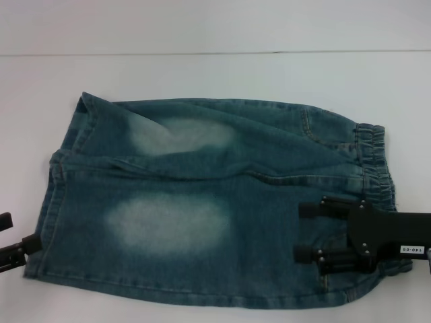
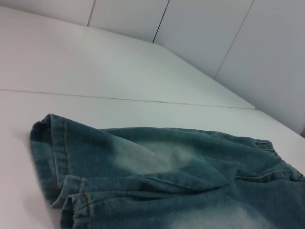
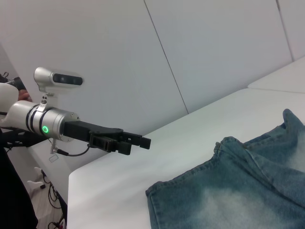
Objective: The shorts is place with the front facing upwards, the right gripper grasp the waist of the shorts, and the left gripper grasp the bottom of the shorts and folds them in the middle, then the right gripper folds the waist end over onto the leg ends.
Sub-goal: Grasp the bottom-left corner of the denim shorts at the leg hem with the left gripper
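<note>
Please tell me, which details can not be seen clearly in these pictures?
- Head view: black right gripper covers part of the blue-green denim shorts; contact unclear.
- Head view: left gripper cut off by the edge.
- Right wrist view: ruffled waist out of frame.
- Left wrist view: own fingers unseen.

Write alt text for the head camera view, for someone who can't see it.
Blue-green denim shorts lie flat on a white table, waist to the right and leg ends to the left. The right gripper, fingers open, is over the shorts by the waist; the left gripper sits at the near leg hem.
</note>
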You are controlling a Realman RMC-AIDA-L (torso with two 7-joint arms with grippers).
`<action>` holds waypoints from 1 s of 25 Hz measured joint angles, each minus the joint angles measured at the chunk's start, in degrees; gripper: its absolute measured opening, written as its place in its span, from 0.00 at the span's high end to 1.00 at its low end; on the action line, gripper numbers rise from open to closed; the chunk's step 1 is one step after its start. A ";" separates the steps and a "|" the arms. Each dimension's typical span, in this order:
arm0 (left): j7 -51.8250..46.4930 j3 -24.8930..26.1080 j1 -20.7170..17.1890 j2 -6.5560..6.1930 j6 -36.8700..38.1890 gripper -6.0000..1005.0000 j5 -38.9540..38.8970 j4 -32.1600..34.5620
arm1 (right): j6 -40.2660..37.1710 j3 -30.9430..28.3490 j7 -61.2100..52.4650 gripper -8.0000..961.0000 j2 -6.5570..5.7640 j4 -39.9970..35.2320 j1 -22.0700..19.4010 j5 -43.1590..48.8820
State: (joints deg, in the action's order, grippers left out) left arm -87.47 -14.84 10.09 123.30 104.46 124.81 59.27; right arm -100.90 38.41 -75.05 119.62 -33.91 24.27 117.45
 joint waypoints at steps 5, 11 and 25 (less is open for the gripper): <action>0.00 0.15 -0.12 0.03 0.02 0.09 0.00 -0.03 | 0.00 0.00 0.09 0.02 0.00 0.43 -0.02 0.02; 0.01 -0.07 -0.15 0.03 -0.23 0.09 0.87 -0.11 | 0.01 0.00 0.09 0.02 0.00 0.43 0.05 0.06; -2.64 -0.33 1.74 0.45 -3.99 0.09 7.83 -0.59 | 0.00 -0.02 0.03 0.02 0.00 0.19 0.08 0.06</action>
State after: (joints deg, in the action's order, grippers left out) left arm -90.11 -15.17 11.83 123.75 100.46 132.64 58.68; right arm -100.89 38.39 -75.02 119.62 -33.72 24.35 117.51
